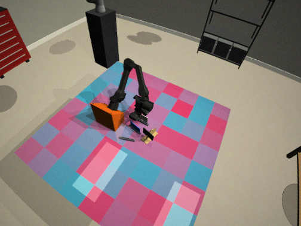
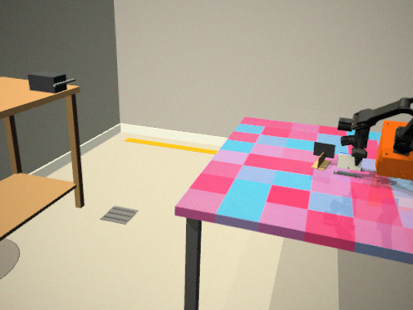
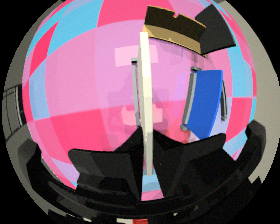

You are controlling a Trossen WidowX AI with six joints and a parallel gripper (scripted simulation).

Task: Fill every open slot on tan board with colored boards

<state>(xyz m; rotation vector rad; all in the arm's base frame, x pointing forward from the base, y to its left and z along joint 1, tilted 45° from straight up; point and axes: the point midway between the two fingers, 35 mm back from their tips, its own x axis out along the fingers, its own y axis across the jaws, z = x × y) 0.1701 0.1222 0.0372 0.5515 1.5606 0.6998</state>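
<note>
My gripper (image 1: 140,117) (image 2: 360,158) (image 3: 146,145) is shut on a white board (image 1: 144,119) (image 2: 347,161) (image 3: 145,85). It holds the board upright, a little above a grey holder (image 2: 347,173) (image 3: 135,95). A blue board (image 1: 135,127) (image 3: 206,100) stands in its own grey holder (image 3: 189,100) beside it. The tan board (image 1: 154,132) (image 2: 321,160) (image 3: 172,26) stands upright beyond them. A black board (image 1: 148,134) (image 2: 324,150) (image 3: 216,31) sits crosswise on the tan board near one end. An open slot shows in its top edge in the wrist view. The white board's notch cannot be made out.
An empty grey holder (image 1: 126,139) (image 3: 224,100) lies past the blue board. The orange arm base (image 1: 107,116) (image 2: 393,152) stands close behind the holders. All stand on a patchwork tabletop (image 1: 143,197) (image 2: 246,192).
</note>
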